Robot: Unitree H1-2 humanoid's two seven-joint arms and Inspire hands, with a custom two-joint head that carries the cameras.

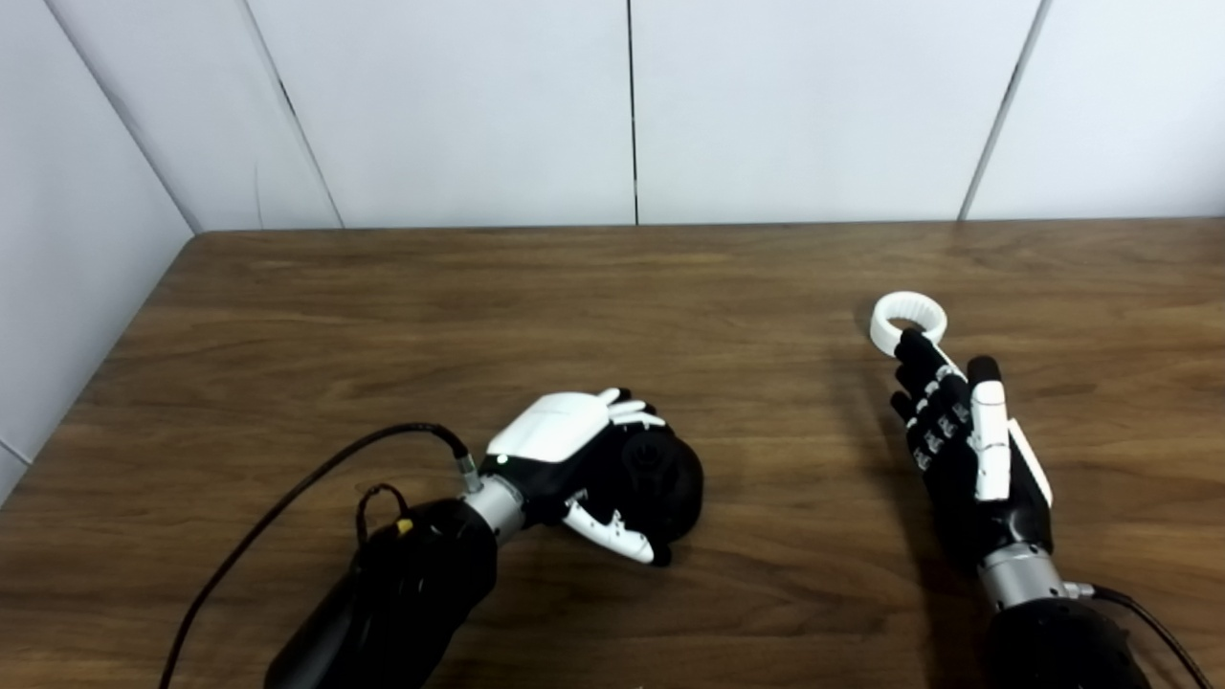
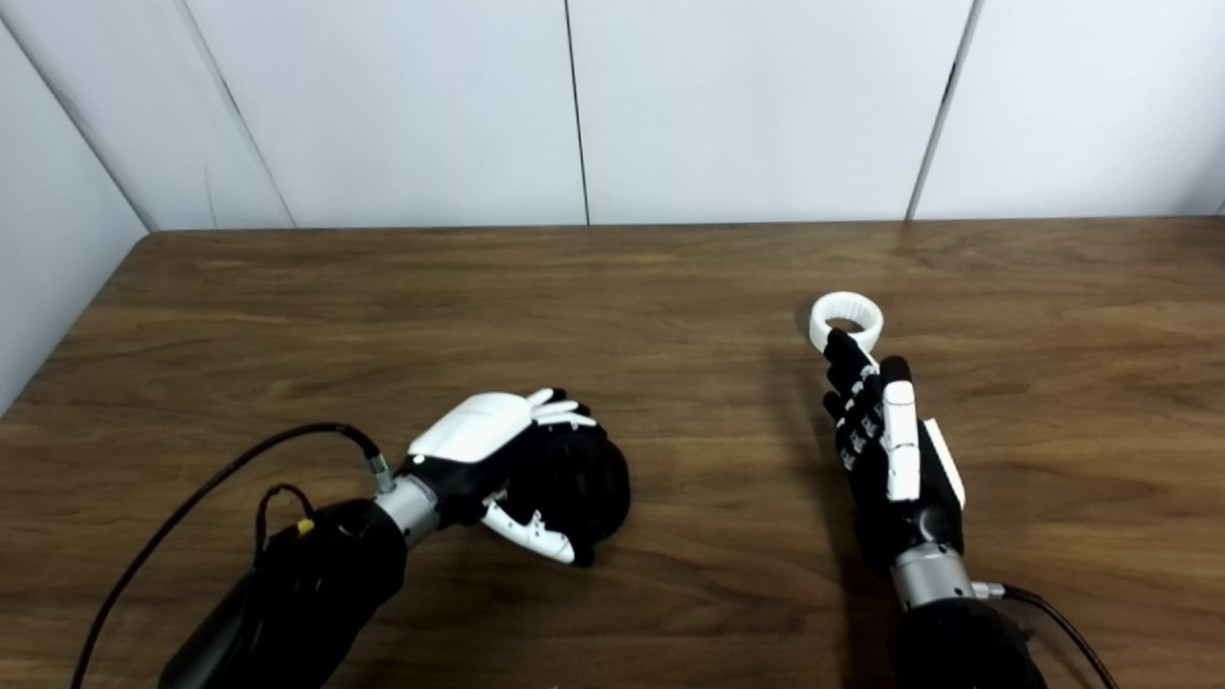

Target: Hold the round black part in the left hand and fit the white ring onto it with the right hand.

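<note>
1. Right hand [image 1: 967, 440] lies flat with fingers extended and close together, holding nothing; its fingertips [image 1: 911, 346] touch the white ring [image 1: 908, 319], which lies towards the table's [image 1: 383, 306] right edge.
2. Left hand [image 1: 584, 459] is curled around the round black part [image 1: 660, 478] near the front edge.
3. Ring looks light, rigid and thin, likely to skid; pinching across its rim seems best.

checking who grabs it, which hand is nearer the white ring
Right. The right hand has its fingertips at the white ring on the table, not yet gripping it. The left hand is far off to the ring's left, wrapped around the round black part.
</note>
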